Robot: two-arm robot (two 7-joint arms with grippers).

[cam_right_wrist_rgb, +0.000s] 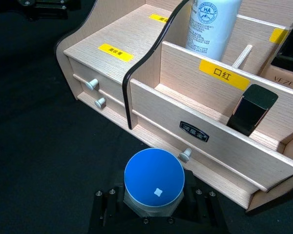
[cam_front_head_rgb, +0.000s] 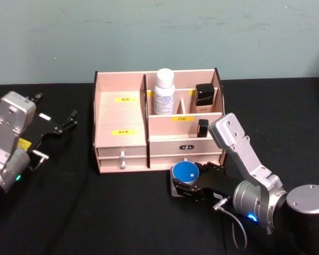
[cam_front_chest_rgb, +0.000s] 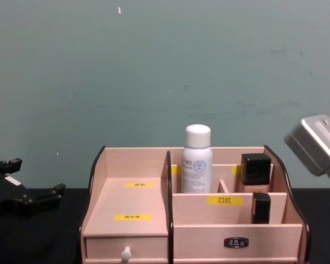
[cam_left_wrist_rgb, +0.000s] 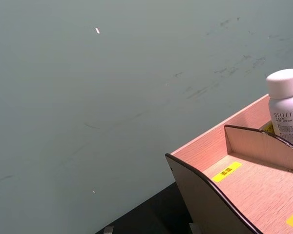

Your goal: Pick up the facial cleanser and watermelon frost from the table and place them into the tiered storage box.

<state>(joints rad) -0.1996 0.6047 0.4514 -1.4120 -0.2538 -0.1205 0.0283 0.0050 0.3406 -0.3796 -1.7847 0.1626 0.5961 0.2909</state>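
Observation:
The tiered storage box [cam_front_head_rgb: 119, 114] stands at the table's middle back, also seen in the chest view [cam_front_chest_rgb: 132, 212]. A white bottle, the facial cleanser [cam_front_head_rgb: 164, 93], stands upright in its rear compartment [cam_right_wrist_rgb: 212, 24] [cam_front_chest_rgb: 197, 159] [cam_left_wrist_rgb: 287, 109]. A round silver tin with a blue lid, the watermelon frost [cam_front_head_rgb: 185, 171] [cam_right_wrist_rgb: 154, 176], is low over the table just in front of the box's right drawer. My right gripper [cam_front_head_rgb: 185, 179] [cam_right_wrist_rgb: 154, 212] is shut on it. My left gripper [cam_front_head_rgb: 73, 119] [cam_front_chest_rgb: 37, 176] hangs open and holds nothing, left of the box.
A black-capped bottle [cam_front_head_rgb: 204, 95] and a small black lipstick case [cam_front_head_rgb: 203, 127] occupy the box's right compartments. Drawer knobs [cam_right_wrist_rgb: 185, 155] stick out toward the tin. A grey cable [cam_front_head_rgb: 235, 226] trails from the right wrist. Black tablecloth lies free to the left and front.

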